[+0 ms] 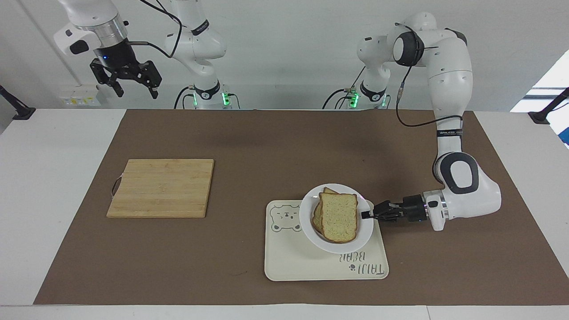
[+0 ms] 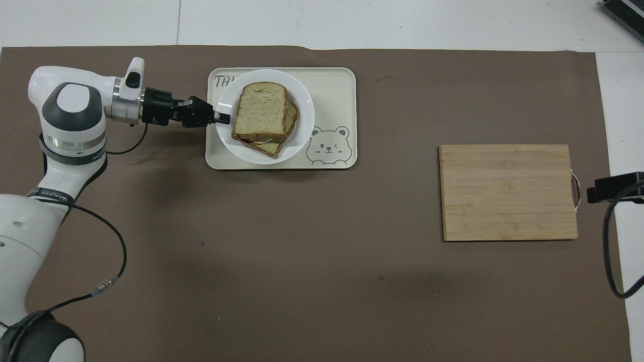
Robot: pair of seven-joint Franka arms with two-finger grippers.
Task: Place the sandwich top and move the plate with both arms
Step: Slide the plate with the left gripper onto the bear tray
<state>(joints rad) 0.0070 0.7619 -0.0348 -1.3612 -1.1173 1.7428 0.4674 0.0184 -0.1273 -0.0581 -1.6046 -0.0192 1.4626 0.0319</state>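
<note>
Left gripper (image 1: 365, 215), jaws pinched shut on the rim of the plate (image 1: 311, 231), reaching in level from the left arm's end of the table. The plate extends from the jaws over the tray (image 1: 311, 266), covering part of the printed lettering; it is held above the tray, not resting on it. On the plate, just past the fingertips, the sandwich top (image 1: 338, 217) lies on a lower slice (image 1: 317, 214) that is turned slightly askew under it.

Right gripper (image 1: 132, 83), jaws spread and holding nothing, waits raised at the right arm's end of the table, well apart from the cutting board (image 1: 161, 188).

The overhead view shows pale filling (image 2: 261, 143) between the slices and a bear drawing (image 2: 328, 147) beside the plate; only the facing view shows the right gripper's jaws.
</note>
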